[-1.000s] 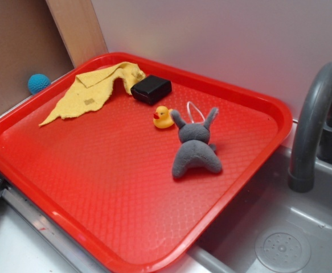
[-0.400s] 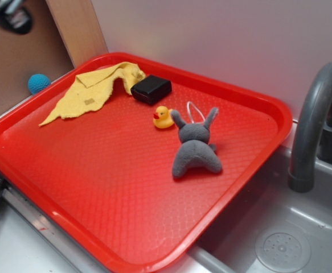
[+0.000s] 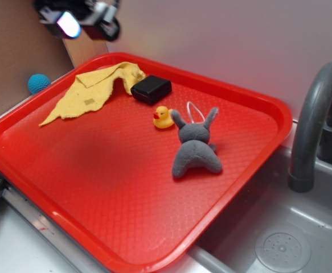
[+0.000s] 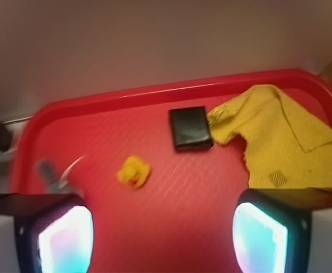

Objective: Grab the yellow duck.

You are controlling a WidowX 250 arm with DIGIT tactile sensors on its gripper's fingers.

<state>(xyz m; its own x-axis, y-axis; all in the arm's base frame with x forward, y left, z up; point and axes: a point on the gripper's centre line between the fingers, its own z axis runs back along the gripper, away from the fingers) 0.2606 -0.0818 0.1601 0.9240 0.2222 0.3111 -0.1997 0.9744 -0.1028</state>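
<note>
Exterior view: red tray (image 3: 97, 187) carries grey plush toy (image 3: 195, 149), yellow cloth (image 3: 94, 91), black block (image 3: 151, 89). Gripper (image 3: 80, 20) hovers high, fingers spread, empty. Yellow duck (image 3: 163, 117) sits just beside the plush's ear.

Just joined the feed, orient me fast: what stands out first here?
A big red tray fills the scene beside a grey sink. The tiny yellow duck sits near its middle, right by a grey plush toy, with a yellow cloth and a black block at the back. The gripper hovers high, open.
</note>
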